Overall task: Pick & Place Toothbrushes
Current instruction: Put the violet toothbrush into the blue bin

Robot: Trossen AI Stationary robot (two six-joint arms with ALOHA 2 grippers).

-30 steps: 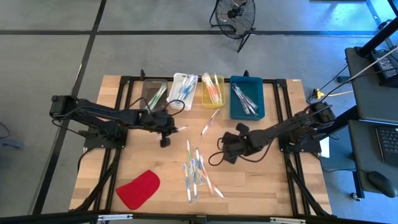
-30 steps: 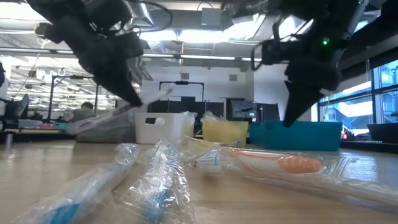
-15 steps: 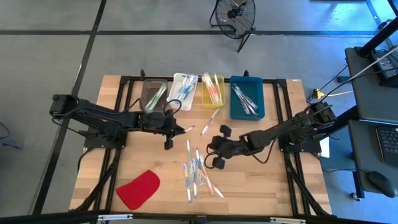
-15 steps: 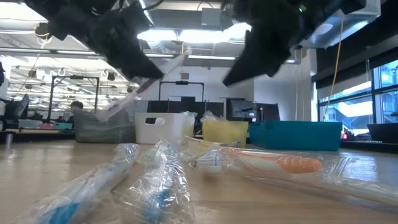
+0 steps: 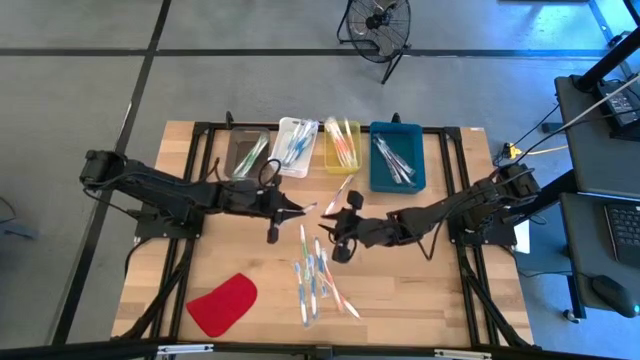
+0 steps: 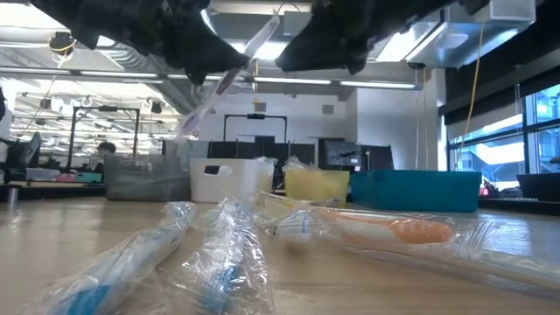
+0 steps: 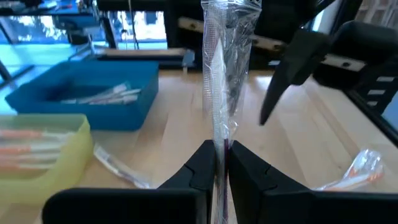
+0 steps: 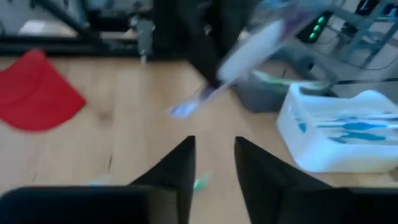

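I see a wooden table [image 5: 220, 255] filling the middle of the overhead frame, with my two dark arms reaching in from either side and nearly meeting at its centre.

Along the table's upper edge stand four bins in a row: from left to right a grey bin [image 5: 247, 152], a white bin [image 5: 293, 145], a yellow bin [image 5: 342, 146] and a blue bin [image 5: 396, 156]. Each holds wrapped toothbrushes.

In the lower left of the overhead frame lies a flat red piece [image 5: 223, 305].

My left gripper [image 5: 291, 211] sits just left of the table's centre. Its fingers [image 7: 202, 171] are clamped on a wrapped toothbrush [image 7: 225, 74], which sticks out past the fingertips in a clear crinkled sleeve. In the low frame that toothbrush slants across the upper middle, raised well above the tabletop.

My right gripper [image 5: 333, 226] sits just right of centre, close to the left one, pointing toward it. Its two fingers [image 8: 176, 167] stand apart with bare table showing between them; it grasps nothing.

A loose pile of wrapped toothbrushes [image 5: 316, 280] lies on the wood just below the two grippers, lower centre of the overhead frame. One single toothbrush [image 5: 340, 192] lies alone between the pile and the yellow bin.

In the low frame, the pile's clear wrappers fill the foreground, one with an orange handle at the right
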